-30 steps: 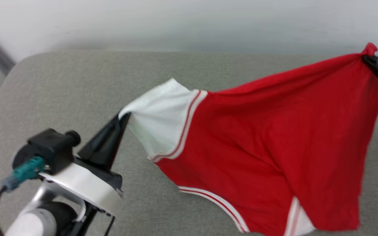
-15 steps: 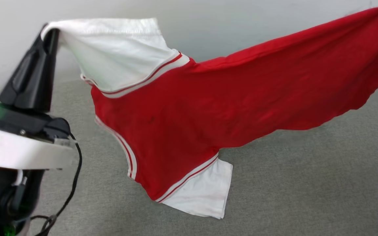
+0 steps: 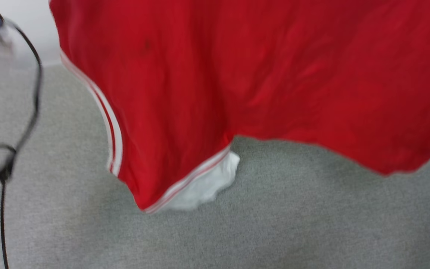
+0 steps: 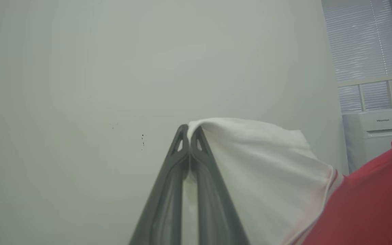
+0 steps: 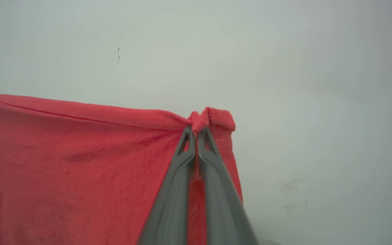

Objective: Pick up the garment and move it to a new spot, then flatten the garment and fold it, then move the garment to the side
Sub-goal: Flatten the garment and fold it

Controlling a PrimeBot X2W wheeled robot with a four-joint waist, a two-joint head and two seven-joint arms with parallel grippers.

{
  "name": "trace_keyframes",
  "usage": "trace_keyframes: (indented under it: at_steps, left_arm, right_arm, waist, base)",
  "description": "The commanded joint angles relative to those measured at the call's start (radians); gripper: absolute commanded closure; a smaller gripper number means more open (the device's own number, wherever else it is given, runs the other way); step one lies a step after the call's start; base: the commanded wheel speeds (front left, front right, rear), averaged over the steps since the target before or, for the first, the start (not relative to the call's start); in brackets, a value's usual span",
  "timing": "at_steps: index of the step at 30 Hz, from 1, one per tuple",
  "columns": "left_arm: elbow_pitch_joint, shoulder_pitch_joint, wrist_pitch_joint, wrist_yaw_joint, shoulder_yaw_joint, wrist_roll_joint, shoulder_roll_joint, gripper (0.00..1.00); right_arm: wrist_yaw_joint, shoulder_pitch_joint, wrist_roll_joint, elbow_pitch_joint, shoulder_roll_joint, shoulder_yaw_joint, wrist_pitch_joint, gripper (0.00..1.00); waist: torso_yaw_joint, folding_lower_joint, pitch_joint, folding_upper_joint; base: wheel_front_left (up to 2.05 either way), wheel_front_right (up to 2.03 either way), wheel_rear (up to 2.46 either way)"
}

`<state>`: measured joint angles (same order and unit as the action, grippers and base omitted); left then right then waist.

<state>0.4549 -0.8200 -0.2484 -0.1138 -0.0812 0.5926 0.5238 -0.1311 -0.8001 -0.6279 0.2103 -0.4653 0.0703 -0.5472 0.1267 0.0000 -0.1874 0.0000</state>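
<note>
The garment (image 3: 259,74), a red shirt with white sleeves and red-and-white stripe trim, hangs spread across the upper part of the head view, held high. Its lower white sleeve (image 3: 203,185) dangles down to the grey surface. In the left wrist view my left gripper (image 4: 190,131) is shut on the edge of the other white sleeve (image 4: 250,160). In the right wrist view my right gripper (image 5: 196,131) is shut on a bunched red corner of the garment (image 5: 80,160). The shirt's front lettering is hidden.
A grey fabric surface (image 3: 274,224) lies under the garment. A black cable (image 3: 32,112) and a blurred part of my left arm show at the head view's left edge. A pale wall (image 4: 80,85), a window with blinds and a white appliance (image 4: 376,132) stand beyond.
Both grippers have lifted the garment higher, out of the top of the head view. The shirt now hangs nearer the camera, and the lower sleeve has crumpled on the surface.
</note>
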Motion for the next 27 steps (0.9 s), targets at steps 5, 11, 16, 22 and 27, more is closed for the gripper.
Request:
trace_keyframes:
  at_steps: [5, 11, 16, 22, 27]
  left_arm:
    - [-0.141, -0.259, -0.004, 0.048, -0.024, -0.037, 0.031, 1.0]
    - [-0.345, -0.553, 0.019, 0.097, -0.067, -0.089, 0.03, 1.0]
    - [-0.538, -0.791, 0.052, 0.128, -0.106, -0.118, -0.009, 1.0]
    - [-0.78, -1.043, 0.154, 0.118, -0.125, -0.165, -0.075, 1.0]
    - [-0.945, -1.11, 0.247, 0.12, -0.143, -0.175, -0.129, 1.0]
  right_arm:
    - [0.001, -0.172, 0.065, -0.084, 0.031, 0.005, 0.098, 1.0]
    - [0.001, -0.379, 0.127, -0.212, 0.053, -0.013, 0.183, 1.0]
    - [0.001, -0.554, 0.169, -0.369, 0.074, -0.011, 0.28, 1.0]
    - [0.001, -0.734, 0.248, -0.572, 0.131, 0.022, 0.401, 1.0]
    - [0.001, -0.807, 0.317, -0.723, 0.151, -0.009, 0.498, 1.0]
  waist:
    - [0.004, 0.0, -0.153, 0.0]
    - [-0.004, 0.0, -0.287, 0.0]
    - [-0.017, 0.0, -0.387, 0.0]
    - [-0.034, 0.0, -0.482, 0.0]
    - [-0.055, 0.0, -0.532, 0.0]
  base:
    - [0.0, 0.0, 0.0]
    - [0.0, 0.0, 0.0]
    - [0.0, 0.0, 0.0]
    - [0.0, 0.0, 0.0]
    - [0.0, 0.0, 0.0]
